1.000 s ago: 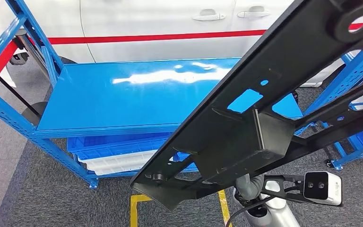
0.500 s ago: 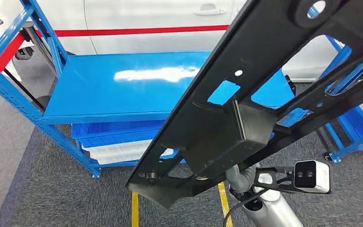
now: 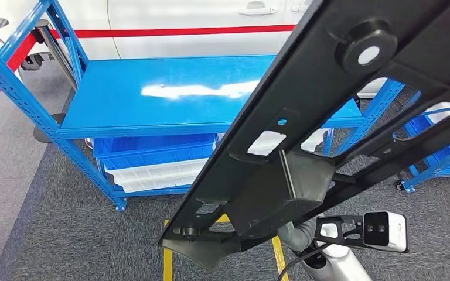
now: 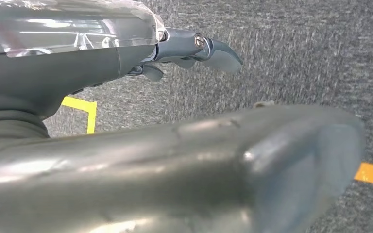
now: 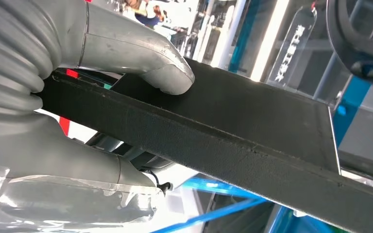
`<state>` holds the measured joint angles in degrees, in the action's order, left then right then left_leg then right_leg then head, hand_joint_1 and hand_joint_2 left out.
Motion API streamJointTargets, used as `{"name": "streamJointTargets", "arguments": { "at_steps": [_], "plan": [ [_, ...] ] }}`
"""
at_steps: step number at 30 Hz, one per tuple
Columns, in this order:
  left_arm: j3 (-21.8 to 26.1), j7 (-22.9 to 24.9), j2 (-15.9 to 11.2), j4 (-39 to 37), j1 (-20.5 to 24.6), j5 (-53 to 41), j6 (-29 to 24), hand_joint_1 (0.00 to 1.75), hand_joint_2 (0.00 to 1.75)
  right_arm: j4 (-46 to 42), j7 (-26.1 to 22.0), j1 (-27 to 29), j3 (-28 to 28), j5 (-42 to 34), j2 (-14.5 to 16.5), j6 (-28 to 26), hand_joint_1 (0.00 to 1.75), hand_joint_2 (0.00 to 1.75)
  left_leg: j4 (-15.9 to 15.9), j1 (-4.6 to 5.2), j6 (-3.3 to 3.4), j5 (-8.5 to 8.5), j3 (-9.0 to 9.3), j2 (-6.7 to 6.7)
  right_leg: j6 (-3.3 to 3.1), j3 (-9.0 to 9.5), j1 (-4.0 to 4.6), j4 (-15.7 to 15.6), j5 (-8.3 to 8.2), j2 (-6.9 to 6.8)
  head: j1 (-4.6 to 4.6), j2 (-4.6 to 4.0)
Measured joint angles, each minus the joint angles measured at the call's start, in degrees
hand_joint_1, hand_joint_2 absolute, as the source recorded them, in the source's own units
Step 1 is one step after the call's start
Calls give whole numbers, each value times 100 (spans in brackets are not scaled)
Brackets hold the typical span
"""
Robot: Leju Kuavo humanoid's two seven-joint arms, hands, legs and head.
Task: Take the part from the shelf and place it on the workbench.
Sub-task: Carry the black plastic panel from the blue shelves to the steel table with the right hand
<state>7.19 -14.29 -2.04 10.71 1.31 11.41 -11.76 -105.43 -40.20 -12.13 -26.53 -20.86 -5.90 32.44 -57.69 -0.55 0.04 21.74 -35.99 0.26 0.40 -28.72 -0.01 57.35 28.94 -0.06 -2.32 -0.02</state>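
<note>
A long black metal part (image 3: 328,117) with cut-outs and a round boss runs slantwise across the head view, from low centre to the upper right. My right hand (image 3: 300,230) grips it from below near its boxy middle. In the right wrist view the thumb (image 5: 145,60) presses on the part's flat black face (image 5: 252,136). The blue shelf (image 3: 181,93) stands behind the part, its top board bare. My left hand (image 4: 175,160) hangs over grey carpet with nothing in it, its dark fingers (image 4: 209,48) stretched out away from the thumb.
Blue and white crates (image 3: 152,161) sit on the shelf's lower level. A white car stands behind it, beyond a red barrier belt. Another blue rack (image 3: 439,158) is at the right. Yellow tape (image 3: 167,263) marks the grey carpet.
The whole picture has shifted, so the camera has moved. The black part sits steeper in view, and its round boss has come down from the top right corner. My right hand's grip is unchanged.
</note>
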Motion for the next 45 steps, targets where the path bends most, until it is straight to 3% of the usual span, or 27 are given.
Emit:
{"name": "streamJointTargets", "arguments": {
  "at_steps": [2, 3, 6, 7, 8, 9, 11, 13, 14, 17, 18, 19, 21, 22, 23, 25, 26, 28, 30, 32, 33, 35, 37, 39, 41, 43, 45],
  "plan": [
    [0, -18, 11, -2, -19, 0, -1, 0, 0, -12, -1, 93, 44, 85, 63, 96, 169, 175, -17, -3, -65, 4, -47, -6, -87, -76, -20, -32, -93, -9, 0, 0],
    [0, -24, 19, -2, -26, -2, -2, 0, 0, -14, -1, 121, 58, 113, 98, 125, 169, 175, -116, -5, -89, 137, -99, -10, -140, -132, -35, -46, -158, -17, -1, 0],
    [0, -30, 31, -2, -32, -11, -24, 0, 0, -10, 0, 182, 96, 138, 190, 206, 169, 175, -1053, -16, -145, 949, -384, -12, -222, -376, -39, -51, -367, -32, -1, 0],
    [0, -27, 33, -2, -32, -13, -34, 0, 0, -1, 1, 201, 116, 140, 216, 244, 169, 175, -1412, -18, -161, 1118, -448, -12, -223, -471, -34, -43, -437, -32, -1, 0],
    [0, -25, 37, -2, -32, -15, -40, 0, 0, 10, 1, 215, 139, 141, 241, 278, 169, 175, -1633, -18, -171, 1147, -436, -12, -217, -566, -31, -33, -503, -33, -1, 0],
    [0, -22, 40, -2, -31, -16, -45, 0, 0, 21, 1, 225, 159, 142, 263, 302, 169, 175, -1663, -19, -175, 1054, -331, -12, -207, -659, -30, -21, -568, -34, -2, 0],
    [0, -19, 42, -2, -26, -17, -50, 0, 0, 34, 1, 236, 188, 143, 297, 318, 169, 175, -1098, -21, -156, 758, 188, -12, -176, -818, -31, 7, -684, -34, -2, 0],
    [0, -18, 41, -2, -10, -19, -55, 0, 0, 38, 1, 240, 210, 143, 328, 320, 169, 175, -231, -1, -105, 761, 787, -19, -120, -918, -21, 26, -796, -33, -2, 0],
    [0, -18, 43, -2, -6, -20, -56, 0, 0, 38, 1, 241, 220, 144, 340, 321, 169, 175, 42, 15, -73, 820, 945, -25, -85, -935, -20, 25, -850, -38, -1, 0],
    [0, -16, 55, -4, -6, -21, -58, 0, 0, 43, 1, 249, 241, 145, 357, 326, 169, 175, 185, 27, 42, 757, 915, -26, 20, -968, -32, 6, -943, -42, 0, 0],
    [0, -14, 58, -5, -4, -21, -58, 0, 0, 46, 1, 253, 250, 146, 360, 328, 169, 175, 189, 17, 92, 689, 857, -11, 46, -1015, -37, 81, -825, -33, 1, 0],
    [1, -13, 62, -6, -3, -21, -58, 0, 0, 49, 2, 257, 263, 147, 360, 328, 169, 175, 200, 4, 134, 611, 785, 5, 69, -1089, -42, 265, -592, -23, 1, 0],
    [2, -12, 66, -7, -2, -22, -58, 0, 0, 58, 1, 262, 293, 147, 360, 328, 169, 175, 196, 5, 178, 458, 606, 26, 103, -1284, -58, 969, 52, -11, 1, 0],
    [2, -12, 67, -7, -4, -22, -58, 0, 0, 63, 1, 265, 306, 147, 360, 327, 169, 175, 189, 8, 178, 384, 513, 28, 119, -1355, -65, 1351, 264, -10, 0, 0],
    [2, -12, 68, -7, -5, -23, -58, 0, 0, 71, 1, 269, 315, 147, 360, 327, 169, 175, 178, 11, 172, 315, 411, 29, 130, -1365, -69, 1636, 325, -10, 0, 0],
    [2, 9, 69, -7, -5, -28, -58, 0, 0, 83, 1, 274, 321, 147, 360, 342, 169, 175, 144, 12, 150, 202, 212, 28, 124, -1112, -73, 1649, 85, -10, 0, 0],
    [4, 37, 70, -7, -4, -28, -57, 0, 0, 87, 1, 272, 325, 147, 362, 362, 169, 175, 120, 13, 133, 153, 123, 26, 102, -829, -71, 1366, -62, -10, 0, 0],
    [8, 113, 79, -6, -6, -41, -50, 0, 0, 90, 0, 257, 338, 149, 373, 396, 169, 175, 69, 28, 87, 73, 7, 23, 32, -148, -45, 494, -23, -14, -1, 0],
    [10, 166, 85, -6, -7, -78, -35, 0, 0, 86, -1, 243, 363, 151, 391, 402, 169, 175, 50, 32, 23, -6, -30, 26, -35, 214, -7, -57, 157, -19, 0, 0],
    [9, 202, 82, -7, -8, -108, -26, 0, 0, 68, -1, 256, 399, 170, 406, 383, 169, 175, 58, 20, -44, -75, -43, 27, -104, 204, -8, -136, 118, -32, 1, 0],
    [9, 222, 81, -7, -11, -117, -23, 0, 0, 48, -1, 272, 414, 193, 420, 364, 169, 175, 6, 12, -76, -22, -77, 24, -145, 179, -19, -150, 67, -41, 0, 0],
    [9, 252, 79, -7, -21, -120, -22, 0, 0, -23, -1, 329, 427, 257, 472, 305, 169, 175, -393, -10, -133, 352, -233, 15, -224, 110, -41, -179, -38, -63, -1, 0],
    [11, 275, 77, -7, -26, -121, -24, 0, 0, -94, -1, 395, 428, 329, 522, 242, 169, 175, -1101, -31, -196, 847, -436, 11, -258, 23, -33, -175, -108, -68, -2, 0],
    [15, 287, 76, -6, -26, -125, 1, 0, 0, -146, 0, 450, 428, 402, 541, 198, 169, 175, -1528, -51, -240, 978, -477, 11, -237, -59, -31, -156, -162, -39, -2, 0],
    [18, 287, 78, -5, -29, -127, 56, 0, 0, -198, 0, 472, 427, 458, 543, 180, 169, 175, -1226, -71, -252, 767, -178, 0, -204, -133, -36, -116, -195, 16, -2, 0],
    [22, 281, 78, -5, -32, -127, 99, 0, 0, -260, -1, 466, 420, 493, 543, 145, 169, 175, -423, -88, -220, 588, 350, -158, -165, -208, -40, -52, -211, 76, -2, 0],
    [29, 279, 81, -5, -40, -128, 126, 0, 0, -308, -1, 453, 402, 532, 543, 87, 169, 175, 38, -87, -163, 557, 627, -307, -104, -272, -40, -3, -237, 154, -2, 0]
  ]
}}
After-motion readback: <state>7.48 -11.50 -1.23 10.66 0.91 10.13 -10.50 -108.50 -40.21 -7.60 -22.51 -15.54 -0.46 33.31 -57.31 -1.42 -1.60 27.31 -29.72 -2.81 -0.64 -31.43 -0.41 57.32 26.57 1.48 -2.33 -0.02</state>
